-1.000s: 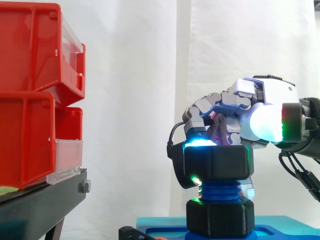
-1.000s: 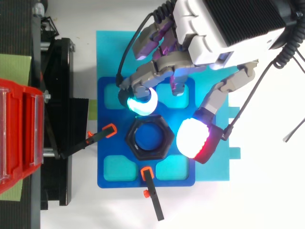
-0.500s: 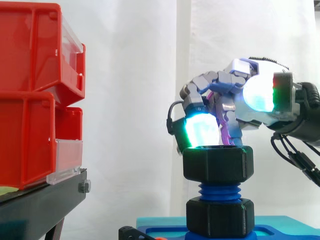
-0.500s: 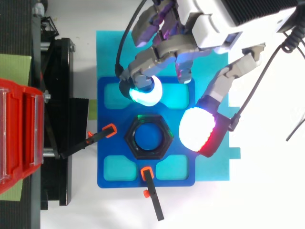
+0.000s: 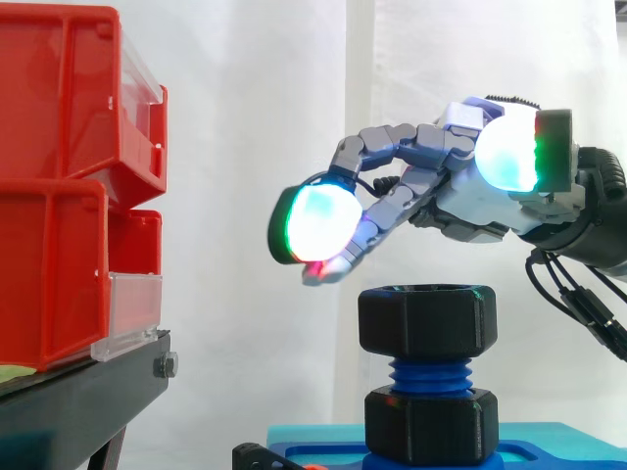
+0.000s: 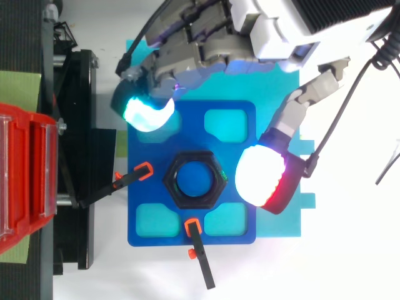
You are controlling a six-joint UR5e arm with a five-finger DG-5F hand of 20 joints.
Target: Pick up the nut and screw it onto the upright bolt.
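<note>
A black hexagonal nut (image 5: 426,320) (image 6: 195,180) sits on top of the upright blue bolt (image 5: 427,371), whose thread shows below it. A second black nut (image 5: 431,425) sits lower on the bolt, at the blue fixture plate (image 6: 234,137). My hand (image 5: 460,191) (image 6: 262,37) hovers above and behind the top nut, apart from it. Its fingers (image 5: 392,147) are stretched out toward the left with nothing between them, and the thumb (image 6: 284,128) reaches past the nut's right side. The hand is open.
Red bins (image 5: 69,186) on a black stand (image 5: 78,392) rise at the left. Two orange-tipped black clamps (image 6: 134,175) (image 6: 197,244) hold the blue plate, which lies on a cyan mat (image 6: 275,94).
My hand has let go of the top nut, lifted off it and uncurled; its fingers now stretch out to the left. The nut stays on the bolt.
</note>
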